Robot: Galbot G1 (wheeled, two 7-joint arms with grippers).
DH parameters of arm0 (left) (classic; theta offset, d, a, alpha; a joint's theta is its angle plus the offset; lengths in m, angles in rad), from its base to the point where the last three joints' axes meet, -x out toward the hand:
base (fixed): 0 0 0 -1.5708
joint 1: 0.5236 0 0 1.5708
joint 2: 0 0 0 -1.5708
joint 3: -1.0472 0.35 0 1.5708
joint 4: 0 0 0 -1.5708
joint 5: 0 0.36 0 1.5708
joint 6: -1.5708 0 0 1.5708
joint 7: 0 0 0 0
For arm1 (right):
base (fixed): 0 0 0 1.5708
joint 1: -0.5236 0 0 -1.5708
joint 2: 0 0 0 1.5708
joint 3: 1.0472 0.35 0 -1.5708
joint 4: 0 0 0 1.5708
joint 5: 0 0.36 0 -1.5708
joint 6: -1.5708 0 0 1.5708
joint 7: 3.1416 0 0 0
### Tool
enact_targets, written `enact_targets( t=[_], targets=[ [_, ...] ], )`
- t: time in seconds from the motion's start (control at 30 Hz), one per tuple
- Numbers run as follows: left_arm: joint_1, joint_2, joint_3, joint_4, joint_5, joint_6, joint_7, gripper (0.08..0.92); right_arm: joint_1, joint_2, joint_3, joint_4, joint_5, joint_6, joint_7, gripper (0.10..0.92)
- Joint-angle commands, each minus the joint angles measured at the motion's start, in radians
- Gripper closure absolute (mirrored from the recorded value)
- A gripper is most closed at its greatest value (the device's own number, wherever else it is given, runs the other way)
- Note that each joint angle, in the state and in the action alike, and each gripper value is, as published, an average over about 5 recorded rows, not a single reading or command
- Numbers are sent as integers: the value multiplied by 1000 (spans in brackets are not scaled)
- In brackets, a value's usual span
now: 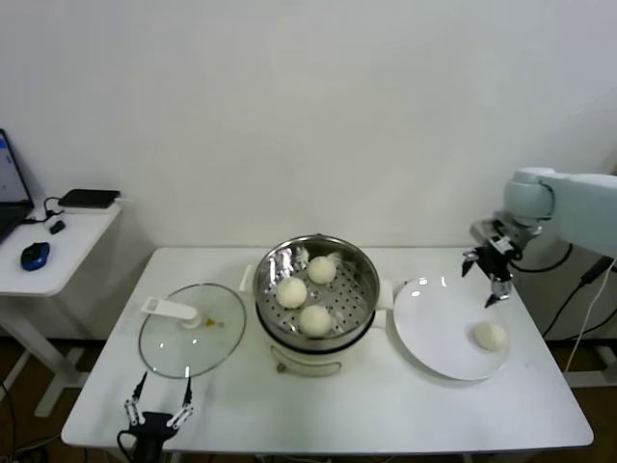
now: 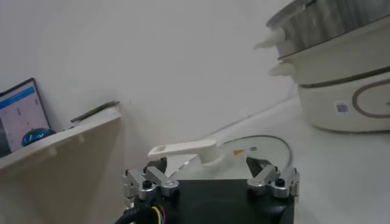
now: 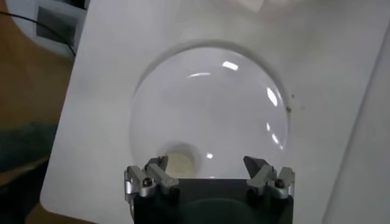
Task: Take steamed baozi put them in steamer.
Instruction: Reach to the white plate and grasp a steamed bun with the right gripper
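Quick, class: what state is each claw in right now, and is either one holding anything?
Left claw: open, holding nothing, parked at the table's near edge by the glass lid.
Right claw: open, empty, above the plate.

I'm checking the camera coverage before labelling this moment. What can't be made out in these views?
- Right wrist view: the last baozi on the plate is partly hidden by the open right claw.
- Left wrist view: the steamer is cut off by the edge, its inside unseen.
- Left wrist view: the glass lid is partly hidden behind the open left claw.
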Motion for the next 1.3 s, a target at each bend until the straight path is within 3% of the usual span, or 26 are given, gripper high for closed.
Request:
enact_targets(
  t=[0.03, 0.4, 1.3],
  targets=[
    [0, -17, -1, 9, 5, -1, 0, 177, -238, -58, 149, -142, -147, 10, 6, 203],
    [-3, -19, -4, 24, 22, -1, -1, 177, -388, -72, 298, -216, -223, 11, 20, 203],
    [-5, -22, -8, 26, 28, -1, -2, 177, -475, -51, 383, -252, -240, -1, 26, 203]
  ],
)
